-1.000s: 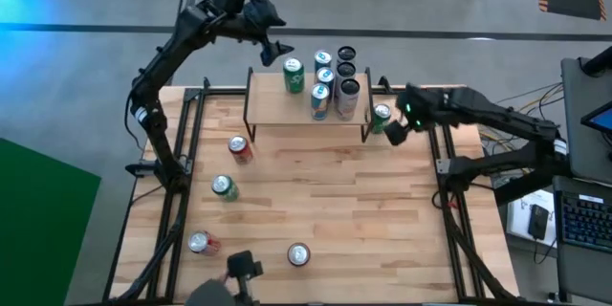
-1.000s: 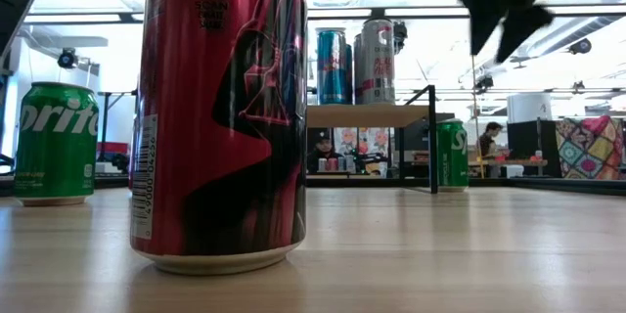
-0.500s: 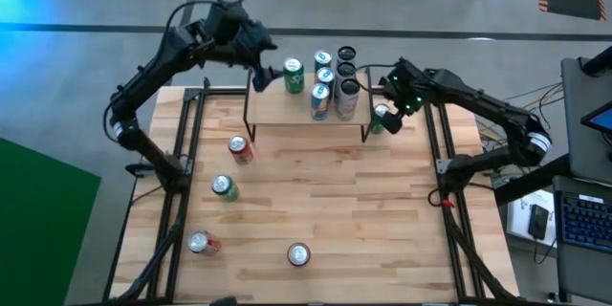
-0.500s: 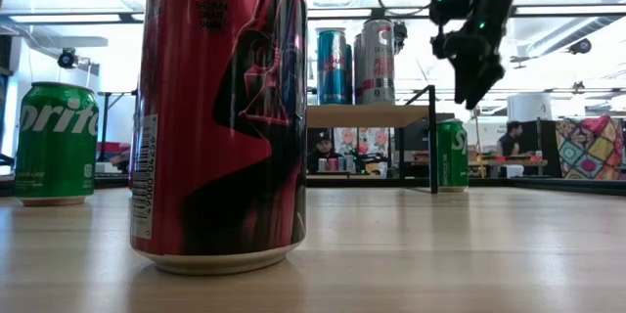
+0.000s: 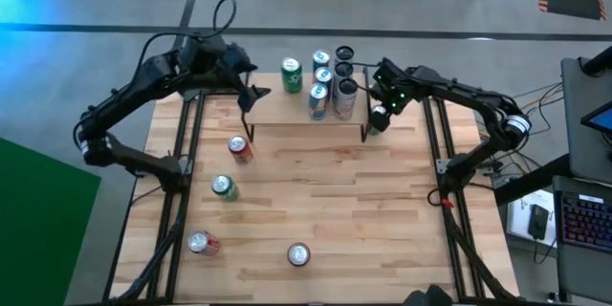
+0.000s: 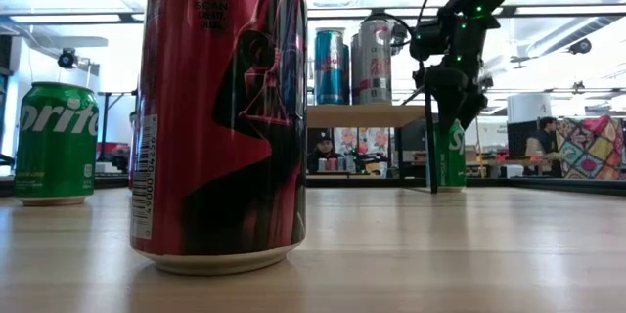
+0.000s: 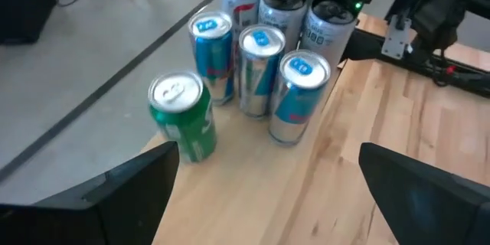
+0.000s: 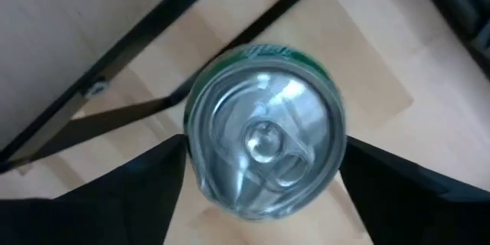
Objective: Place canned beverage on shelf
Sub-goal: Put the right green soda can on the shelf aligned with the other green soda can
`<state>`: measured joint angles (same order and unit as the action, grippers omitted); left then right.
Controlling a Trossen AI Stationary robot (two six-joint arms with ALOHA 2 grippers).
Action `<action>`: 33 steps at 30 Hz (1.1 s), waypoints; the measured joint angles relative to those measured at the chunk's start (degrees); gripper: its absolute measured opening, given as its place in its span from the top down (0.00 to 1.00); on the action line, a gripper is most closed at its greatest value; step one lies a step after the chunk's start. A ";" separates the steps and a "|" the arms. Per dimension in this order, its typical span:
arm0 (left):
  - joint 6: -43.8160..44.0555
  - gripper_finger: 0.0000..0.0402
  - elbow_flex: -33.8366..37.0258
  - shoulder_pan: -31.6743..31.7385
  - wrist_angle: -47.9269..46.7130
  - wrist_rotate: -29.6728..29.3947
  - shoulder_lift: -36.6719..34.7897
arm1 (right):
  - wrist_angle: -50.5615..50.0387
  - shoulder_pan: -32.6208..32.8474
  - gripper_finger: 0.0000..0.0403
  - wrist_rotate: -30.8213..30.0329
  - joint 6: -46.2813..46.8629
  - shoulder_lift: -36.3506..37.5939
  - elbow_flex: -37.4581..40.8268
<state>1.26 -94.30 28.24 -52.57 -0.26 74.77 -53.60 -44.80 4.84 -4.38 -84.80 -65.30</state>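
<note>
My right gripper (image 8: 264, 180) straddles the green can (image 8: 264, 142) beside the shelf's (image 5: 287, 110) right end, fingers open, gripping nothing; closing off-centre could tip it against the leg.

left arm reaches from the table's left edge toward the far left corner, elbow bent outward — its gripper (image 5: 247, 93) hangs above the table with both dark fingers (image 7: 130, 191) spread wide apart, nothing between them. right arm stretches in from the right side, forearm running along the far edge, wrist turned straight down. its gripper (image 5: 380, 117) points at the table near the far right — fingers (image 8: 145, 191) parted, one on each side, not closed. green lights glow on the right wrist. low view shows that right gripper (image 6: 452, 98) hanging vertically.
</note>
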 joint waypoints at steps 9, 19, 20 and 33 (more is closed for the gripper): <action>4.26 0.03 6.44 -0.98 1.27 -3.18 -5.94 | 3.76 -0.11 0.39 -2.32 0.88 3.10 0.37; 4.54 0.03 6.91 -1.87 1.59 -3.66 -6.46 | -5.23 -0.42 0.39 -4.24 7.47 13.19 3.36; 4.47 0.03 6.91 -1.94 1.59 -3.66 -6.46 | -5.53 -0.39 0.40 -2.98 8.86 14.85 4.42; 5.39 0.03 7.06 -6.39 2.09 -3.70 -6.46 | -3.29 18.07 0.46 6.96 44.42 44.81 28.13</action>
<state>6.65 -87.24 21.85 -50.48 -3.97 68.31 -56.90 -26.73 11.80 40.04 -39.99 -37.17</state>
